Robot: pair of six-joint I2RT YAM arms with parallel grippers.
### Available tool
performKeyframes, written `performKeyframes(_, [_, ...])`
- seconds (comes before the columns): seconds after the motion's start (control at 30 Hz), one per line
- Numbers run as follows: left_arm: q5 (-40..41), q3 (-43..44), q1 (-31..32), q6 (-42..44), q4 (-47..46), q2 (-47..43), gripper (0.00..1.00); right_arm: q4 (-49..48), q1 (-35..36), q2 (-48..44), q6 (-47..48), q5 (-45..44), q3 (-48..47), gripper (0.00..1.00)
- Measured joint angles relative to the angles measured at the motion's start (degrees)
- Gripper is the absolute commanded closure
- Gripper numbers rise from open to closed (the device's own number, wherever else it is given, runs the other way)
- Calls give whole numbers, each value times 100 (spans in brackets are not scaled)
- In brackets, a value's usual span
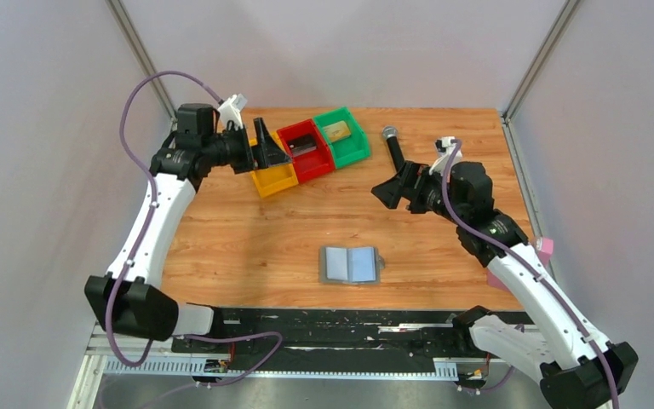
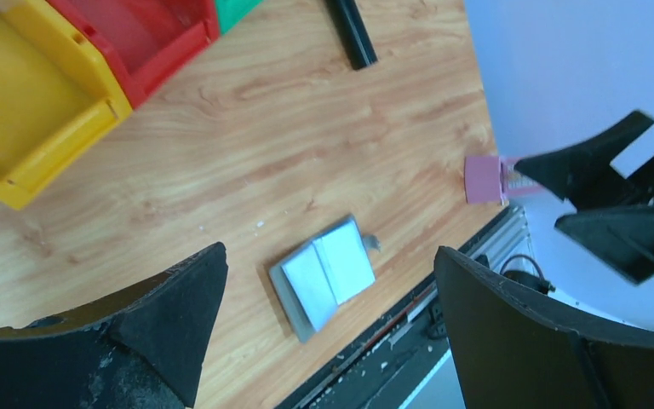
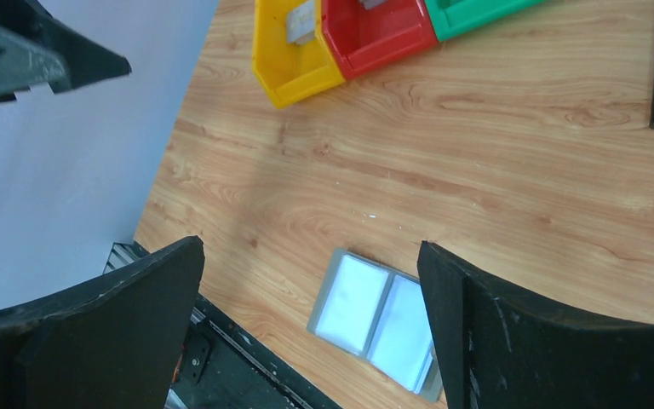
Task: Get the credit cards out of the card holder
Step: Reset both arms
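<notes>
— Card holder (image 1: 351, 264) first: where, counted from the claws?
— Lying open and flat on the desk (image 1: 247, 239), toward the bases from both claws, well apart from each and roughly between them. Showing two light panels face up inside a darker grey edge. Impossible to tell about cards within.
— Then the right claw (image 1: 389, 183)?
— Spread wide, with nothing between the fingers (image 3: 519, 341). Raised off the wood and pointing across toward the left claw (image 1: 271, 146).
— And that one?
— Gaping wide too, and empty, with fingers (image 2: 145, 332) far apart. Hanging over the yellow bin (image 1: 277, 181), at its seam with the red bin (image 1: 315, 166).
— Credit cards (image 1: 336, 130)?
— Shared out among the bins. Whitish-silver card (image 3: 301, 20) in the yellow bin, right below the left claw. Greyish card (image 1: 304, 146) in the red bin, just to that claw's right. Tan-gold card in the green bin (image 1: 353, 152), farther right again, though closer to the left claw than to the right one.
— Anything beyond?
— Black rod (image 1: 396, 152) with a silvery tip, lying on the wood just past the right claw, on its far side.
</notes>
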State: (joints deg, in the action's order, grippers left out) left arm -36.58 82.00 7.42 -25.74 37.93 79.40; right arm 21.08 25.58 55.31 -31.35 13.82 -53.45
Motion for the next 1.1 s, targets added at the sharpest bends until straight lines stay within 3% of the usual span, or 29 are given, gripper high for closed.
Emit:
performKeyframes(0.53, [-48,-2015,116,31,-225,-2774,0,264,0,-935,-59,-457,68,0])
performKeyframes(0.77, [72,-2704,118,-111,-326,-3215,0,293,0,-1005,-173,-474,293,0])
performKeyframes(1.1, [201,-2734,118,-122,-358,-3252,0,310,0,-1008,-201,-474,302,0])
